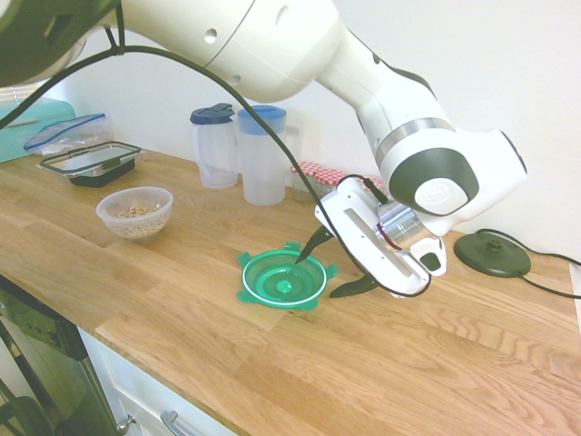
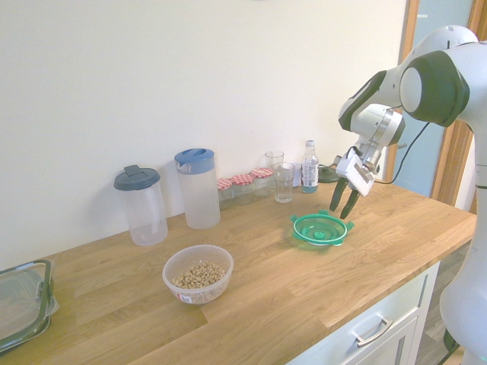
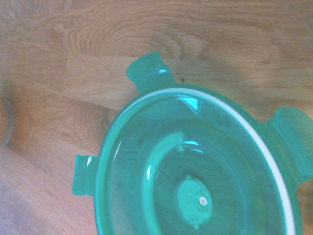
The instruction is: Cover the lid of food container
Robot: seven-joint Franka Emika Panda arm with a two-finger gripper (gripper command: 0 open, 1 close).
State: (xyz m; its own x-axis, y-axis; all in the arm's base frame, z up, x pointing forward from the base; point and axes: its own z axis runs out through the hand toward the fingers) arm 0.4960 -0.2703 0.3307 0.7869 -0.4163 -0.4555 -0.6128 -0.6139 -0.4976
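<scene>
You have the light-wood countertop (image 1: 408, 363) running across the first exterior view, with the white robot arm with dark joint covers (image 1: 263, 45) reaching down from the top and its two-finger gripper (image 1: 315, 274) right of centre, the black fingers (image 1: 351, 288) spread apart with nothing between them, near the lid. Your two translucent pitchers with blue lids (image 1: 263, 163) stand at upper centre, your small round translucent bowl of beige cereal-like food (image 1: 134, 214) sits uncovered at left, and your round green plastic lid with clip tabs (image 1: 283, 278) lies on the wood at centre.
</scene>
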